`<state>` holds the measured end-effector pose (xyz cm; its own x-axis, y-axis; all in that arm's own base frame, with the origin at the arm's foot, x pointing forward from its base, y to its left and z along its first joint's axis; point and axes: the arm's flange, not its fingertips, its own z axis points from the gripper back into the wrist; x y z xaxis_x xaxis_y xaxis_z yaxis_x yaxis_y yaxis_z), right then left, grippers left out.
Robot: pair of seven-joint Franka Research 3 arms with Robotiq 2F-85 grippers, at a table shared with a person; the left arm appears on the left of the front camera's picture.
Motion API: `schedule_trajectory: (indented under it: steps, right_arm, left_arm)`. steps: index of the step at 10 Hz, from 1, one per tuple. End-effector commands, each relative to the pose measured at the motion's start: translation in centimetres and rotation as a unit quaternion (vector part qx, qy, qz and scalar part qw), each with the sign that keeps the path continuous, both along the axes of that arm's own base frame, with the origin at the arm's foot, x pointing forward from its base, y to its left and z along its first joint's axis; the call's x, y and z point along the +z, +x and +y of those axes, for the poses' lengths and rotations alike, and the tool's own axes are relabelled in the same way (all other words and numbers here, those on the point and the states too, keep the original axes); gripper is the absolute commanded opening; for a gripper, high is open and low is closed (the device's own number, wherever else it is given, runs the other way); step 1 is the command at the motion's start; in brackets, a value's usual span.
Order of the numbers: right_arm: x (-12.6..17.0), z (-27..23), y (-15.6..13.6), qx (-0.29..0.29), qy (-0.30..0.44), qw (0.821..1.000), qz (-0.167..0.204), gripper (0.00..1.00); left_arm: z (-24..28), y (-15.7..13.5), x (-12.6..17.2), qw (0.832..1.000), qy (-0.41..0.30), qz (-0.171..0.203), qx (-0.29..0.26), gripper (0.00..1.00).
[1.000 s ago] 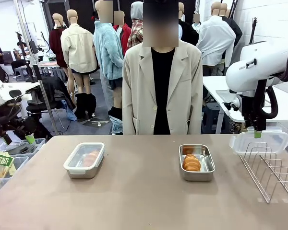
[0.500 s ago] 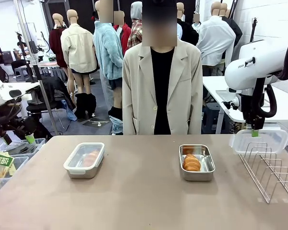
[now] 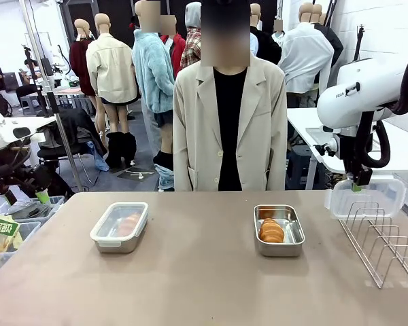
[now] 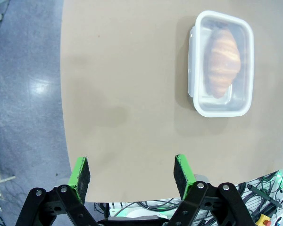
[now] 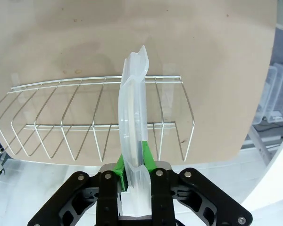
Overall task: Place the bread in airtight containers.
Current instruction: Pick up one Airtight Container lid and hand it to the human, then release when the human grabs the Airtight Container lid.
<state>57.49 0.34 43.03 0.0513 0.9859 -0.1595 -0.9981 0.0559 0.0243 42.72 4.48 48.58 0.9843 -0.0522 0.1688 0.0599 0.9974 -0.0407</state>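
On the brown table (image 3: 190, 285), right of centre, an open steel container (image 3: 279, 230) holds 1 golden ridged roll (image 3: 271, 231) and has no lid on it. Well to its left stands the second container (image 3: 120, 227), closed under a clear white-rimmed lid with another roll (image 4: 222, 63) showing through it; the left wrist view looks down on this box from above. At the table's right edge stands a wire rack (image 3: 384, 239), and just above its far end the right gripper (image 3: 356, 185) has its jaws pinched narrow on the edge of a clear plastic lid (image 5: 133, 141), held upright over the rack's wires. The left gripper (image 4: 132, 174) hangs over the near-left table edge with its green-padded jaws spread wide and nothing between them. A person in a beige jacket (image 3: 230, 122) stands at the far side.
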Motion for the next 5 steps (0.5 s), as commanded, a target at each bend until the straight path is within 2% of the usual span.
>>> schedule_trajectory:
  steps: [1, 5]
  right_arm:
    - [0.75, 0.1, 0.28, -0.005, -0.008, 1.0, 0.0, 0.0]
    - [1.12, 0.21, 0.31, -0.004, -0.005, 1.0, -0.003, 0.0]
  left_arm:
    - [-0.02, 0.06, 0.06, 1.0, -0.001, -0.004, 0.006, 0.92]
    - [-0.02, 0.06, 0.06, 1.0, -0.001, -0.004, 0.006, 0.92]
